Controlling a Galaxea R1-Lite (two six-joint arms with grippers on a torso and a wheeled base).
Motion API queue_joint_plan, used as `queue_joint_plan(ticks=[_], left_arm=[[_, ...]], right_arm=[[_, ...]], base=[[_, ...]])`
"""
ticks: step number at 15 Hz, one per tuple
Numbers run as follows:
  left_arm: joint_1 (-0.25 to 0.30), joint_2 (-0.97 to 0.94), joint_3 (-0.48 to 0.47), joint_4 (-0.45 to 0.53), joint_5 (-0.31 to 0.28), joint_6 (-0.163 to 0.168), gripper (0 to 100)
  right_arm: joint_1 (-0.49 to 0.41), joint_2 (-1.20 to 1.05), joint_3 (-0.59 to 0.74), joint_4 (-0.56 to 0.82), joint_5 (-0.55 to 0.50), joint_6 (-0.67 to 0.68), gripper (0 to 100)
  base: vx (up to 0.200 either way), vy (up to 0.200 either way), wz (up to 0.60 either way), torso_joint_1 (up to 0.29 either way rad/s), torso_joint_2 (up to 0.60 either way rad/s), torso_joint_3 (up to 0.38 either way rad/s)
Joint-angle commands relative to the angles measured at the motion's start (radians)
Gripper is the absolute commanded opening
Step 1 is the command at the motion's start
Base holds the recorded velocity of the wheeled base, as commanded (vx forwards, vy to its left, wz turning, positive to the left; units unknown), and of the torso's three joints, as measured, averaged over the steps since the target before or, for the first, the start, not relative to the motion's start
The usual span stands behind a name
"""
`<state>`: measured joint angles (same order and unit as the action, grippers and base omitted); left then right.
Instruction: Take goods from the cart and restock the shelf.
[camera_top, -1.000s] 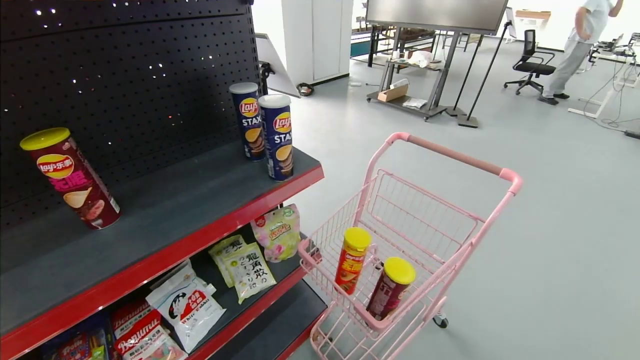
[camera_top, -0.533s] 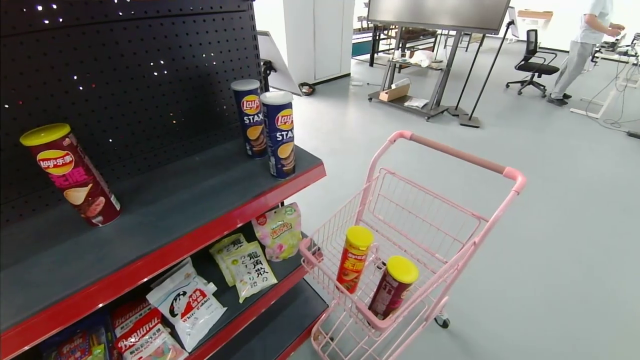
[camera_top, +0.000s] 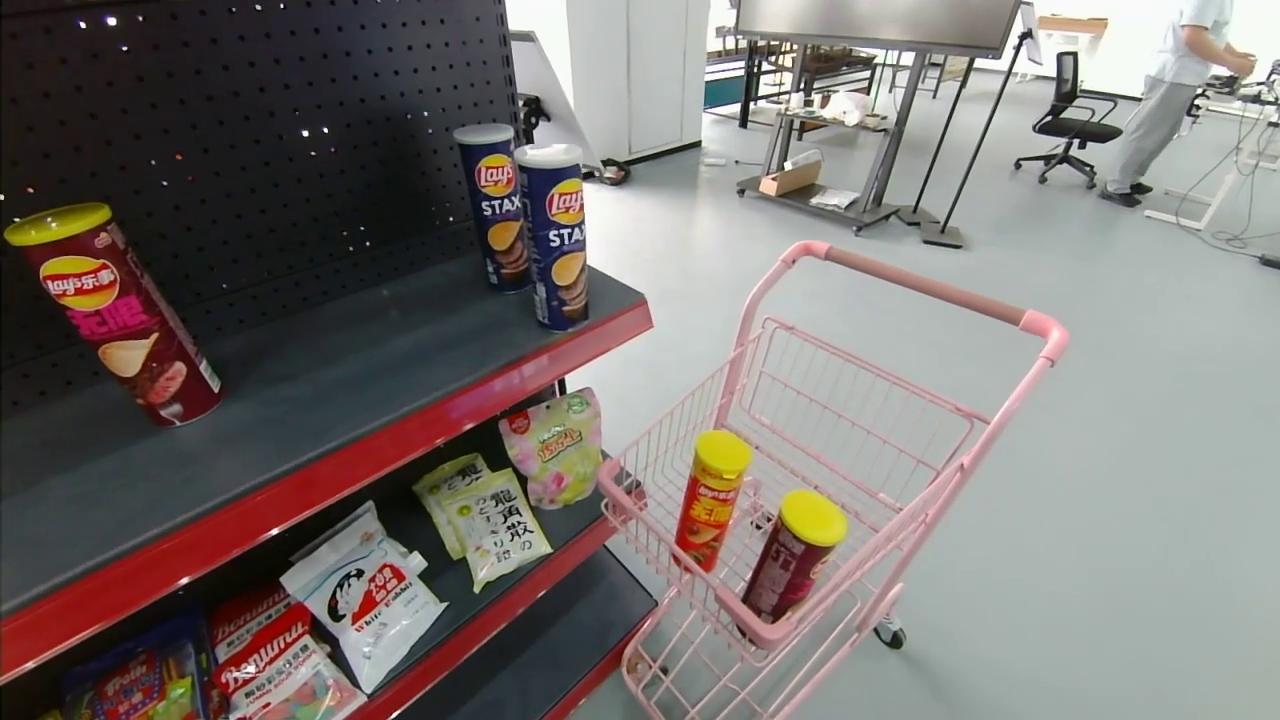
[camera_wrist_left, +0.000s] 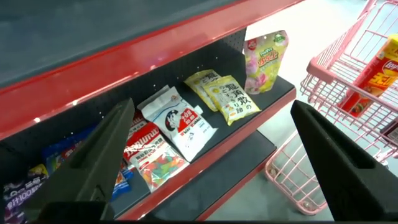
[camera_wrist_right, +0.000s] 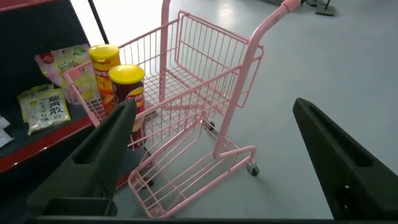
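Well, closest in, the left gripper (camera_wrist_left: 211, 109) hangs in front of the shelf's lower tier, its jaws spread wide with nothing between them. The right gripper (camera_wrist_right: 214, 104) hovers above and short of the cart (camera_top: 925, 287), jaws likewise wide apart and holding nothing.

The cart is pink wire and stands on the grey floor, one front corner just beside the end of the shelf (camera_top: 330, 380). Two cans stand in its basket at the end nearest the shelf. The red can (camera_top: 710, 500) has a yellow lid and stands against the basket's side wall. The maroon can (camera_top: 795, 555), also yellow-lidded, is just beside it in the corner and leans a little outward.

On the lower tier lie snack packs: a white bag (camera_top: 365, 595), two yellow packets (camera_top: 495, 525) overlapping each other, and a green-and-pink pouch (camera_top: 555, 450) propped upright at the end near the cart. More red and blue bags crowd the tier's other end.

The top tier is a dark board with a red front edge. A shelved can (camera_top: 110, 315), maroon with a yellow lid, stands toward its left. Well apart from it, at the end by the cart, two blue cans (camera_top: 557, 235) stand close together, one behind the other. A black pegboard (camera_top: 250, 120) backs the shelf.

Farther off, a screen on a stand (camera_top: 870, 20) and an office chair (camera_top: 1065, 120) sit on the open floor.
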<state>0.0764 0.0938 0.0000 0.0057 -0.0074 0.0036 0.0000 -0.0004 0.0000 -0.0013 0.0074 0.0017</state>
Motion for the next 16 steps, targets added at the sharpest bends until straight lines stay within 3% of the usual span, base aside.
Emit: queue_joint_plan(ticks=[1,10,14,15,16], left_arm=[[0.000,0.000,0.000,0.000,0.000,-0.001,100],[0.000,0.000,0.000,0.000,0.001,-0.001,100],[0.000,0.000,0.000,0.000,0.001,-0.002,100],[0.000,0.000,0.000,0.000,0.001,-0.002,100],[0.000,0.000,0.000,0.000,0.001,-0.002,100]], right_arm=[[0.000,0.000,0.000,0.000,0.000,0.000,100],[0.000,0.000,0.000,0.000,0.000,-0.002,100],[0.003,0.011,-0.003,0.001,0.008,-0.017,100],[0.003,0.031,-0.035,-0.005,0.046,-0.029,100],[0.020,0.270,-0.239,-0.006,0.065,0.093,100]], base=[[0.000,0.000,0.00,-0.159,0.38,0.237],[0.000,0.000,0.00,-0.172,0.47,0.296],[0.000,0.000,0.00,-0.044,0.14,0.098],[0.000,0.000,0.00,0.000,0.00,0.000],[0.000,0.000,0.00,0.000,0.00,0.000]])
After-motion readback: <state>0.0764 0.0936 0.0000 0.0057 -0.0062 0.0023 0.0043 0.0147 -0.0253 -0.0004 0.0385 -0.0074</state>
